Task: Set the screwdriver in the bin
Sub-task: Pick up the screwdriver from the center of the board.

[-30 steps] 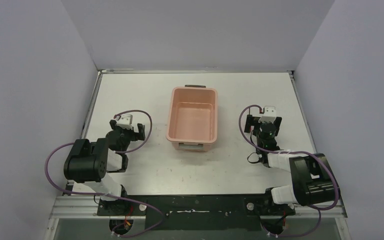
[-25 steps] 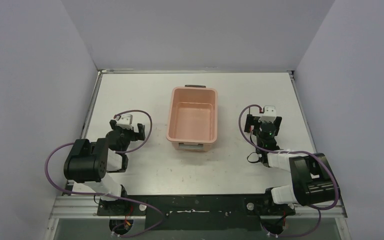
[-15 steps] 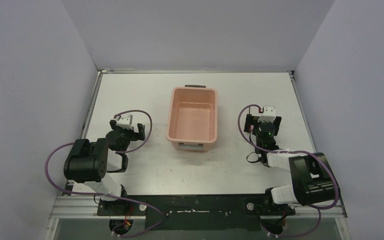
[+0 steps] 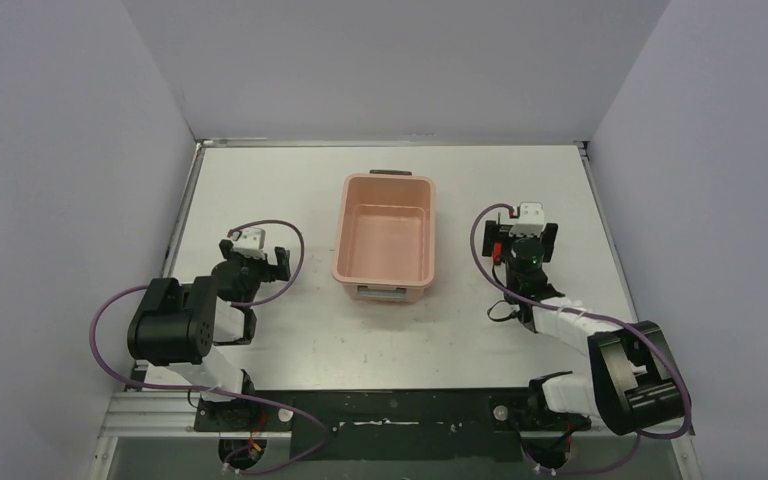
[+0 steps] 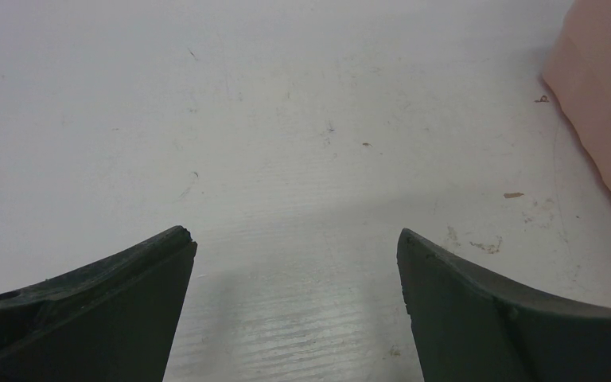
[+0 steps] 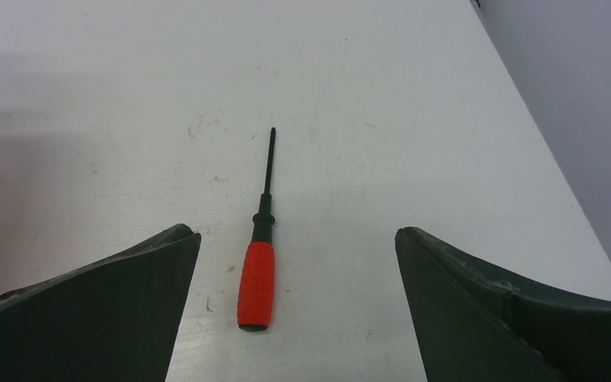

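The screwdriver (image 6: 255, 282), red handle and thin black shaft, lies flat on the white table with its tip pointing away from me. My right gripper (image 6: 296, 235) is open just above the table. The red handle lies between its two dark fingers, nearer the left one, and touches neither. In the top view this gripper (image 4: 522, 238) sits right of the salmon-pink bin (image 4: 388, 178), and its body leaves the screwdriver's red handle in view. My left gripper (image 5: 295, 234) is open over bare table, left of the bin (image 5: 605, 103).
The bin stands mid-table with a dark handle (image 4: 390, 172) at its far end and holds nothing I can see. Grey walls close off the left, back and right. The table's right edge (image 6: 557, 159) runs close to the right fingers. Purple cables loop off both wrists.
My right gripper has shifted slightly left and away from the bases, and the right arm's elbow has swung down and to the right. The left arm and the bin have not moved.
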Tool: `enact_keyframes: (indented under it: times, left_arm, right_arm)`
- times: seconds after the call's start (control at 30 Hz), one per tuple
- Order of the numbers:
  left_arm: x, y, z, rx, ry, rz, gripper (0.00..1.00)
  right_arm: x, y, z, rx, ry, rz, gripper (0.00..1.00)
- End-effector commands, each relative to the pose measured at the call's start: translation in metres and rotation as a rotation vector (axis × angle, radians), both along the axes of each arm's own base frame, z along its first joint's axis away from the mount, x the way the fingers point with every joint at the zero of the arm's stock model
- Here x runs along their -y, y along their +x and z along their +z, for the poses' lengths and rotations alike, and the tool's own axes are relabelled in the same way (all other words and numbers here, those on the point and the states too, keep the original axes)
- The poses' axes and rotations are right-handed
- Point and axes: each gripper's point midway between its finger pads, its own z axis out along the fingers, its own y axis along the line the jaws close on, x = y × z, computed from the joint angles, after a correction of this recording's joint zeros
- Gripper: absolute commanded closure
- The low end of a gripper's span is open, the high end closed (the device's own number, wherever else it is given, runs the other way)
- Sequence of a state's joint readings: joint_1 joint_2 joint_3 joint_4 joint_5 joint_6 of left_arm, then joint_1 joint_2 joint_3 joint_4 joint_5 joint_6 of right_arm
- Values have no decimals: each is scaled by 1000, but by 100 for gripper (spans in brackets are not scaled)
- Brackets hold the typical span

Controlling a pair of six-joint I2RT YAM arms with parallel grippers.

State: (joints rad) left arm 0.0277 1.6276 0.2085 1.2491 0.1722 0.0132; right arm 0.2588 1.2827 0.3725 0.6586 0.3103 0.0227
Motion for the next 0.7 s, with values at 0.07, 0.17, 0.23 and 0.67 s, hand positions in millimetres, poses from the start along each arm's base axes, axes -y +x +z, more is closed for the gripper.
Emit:
enact_keyframes:
  times: [0.07, 0.17, 0.23, 0.67]
  left_arm:
    - [1, 7, 18, 65, 4, -7, 3]
    - [1, 7, 17, 64, 4, -8, 3]
    - [1, 8, 18, 64, 5, -7, 3]
    - [1, 7, 17, 64, 5, -7, 3]
  right_arm:
    - [-5, 15, 39, 37, 44, -17, 0]
    - [-7, 21, 52, 23, 54, -22, 0]
    - [-8, 25, 62, 13, 59, -26, 0]
    - [-16, 30, 153, 48, 149, -13, 0]
